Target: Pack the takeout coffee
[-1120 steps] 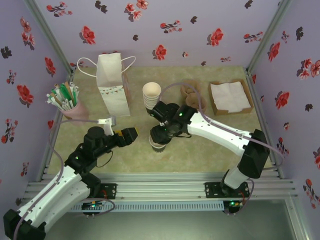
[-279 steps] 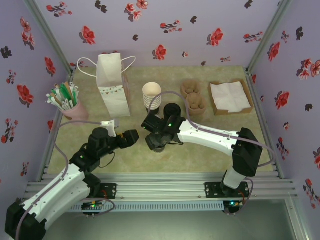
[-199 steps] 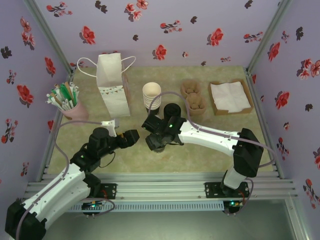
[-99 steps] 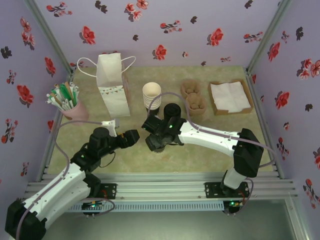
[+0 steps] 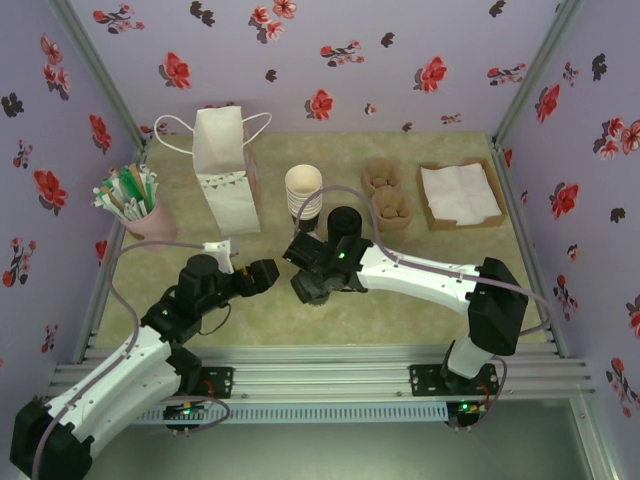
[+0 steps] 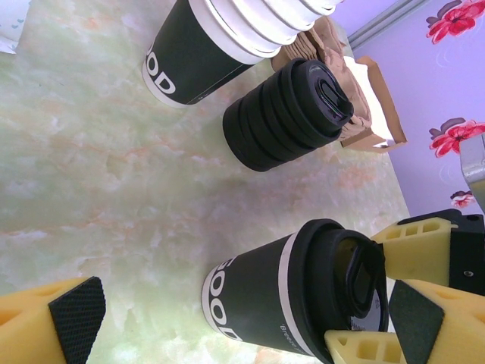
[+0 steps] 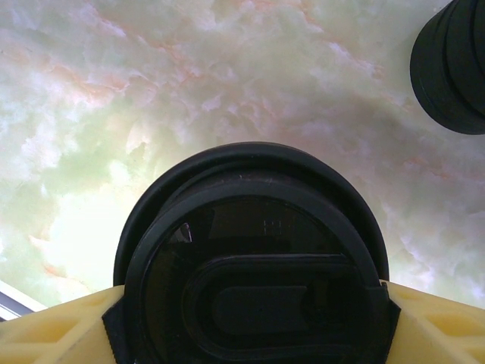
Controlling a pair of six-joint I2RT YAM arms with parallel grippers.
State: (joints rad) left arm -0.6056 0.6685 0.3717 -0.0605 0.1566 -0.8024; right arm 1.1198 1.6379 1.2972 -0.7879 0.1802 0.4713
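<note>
Black-lidded takeout coffee (image 7: pixel 256 299), seemingly between jaws

Takeout coffee (image 6: pixel 258 296): white block letters "OOD" on the dark wall near the base, with the start of the word hidden round the curve.
Takeout coffee, small print: one pale line beside the white band below the lid, too small to read.
Stack of cups (image 6: pixel 189 64): "OOD" in the same white letters on the lowest cup.
Paper bag (image 5: pixel 225 170): a row of small marks, not legible.
</note>
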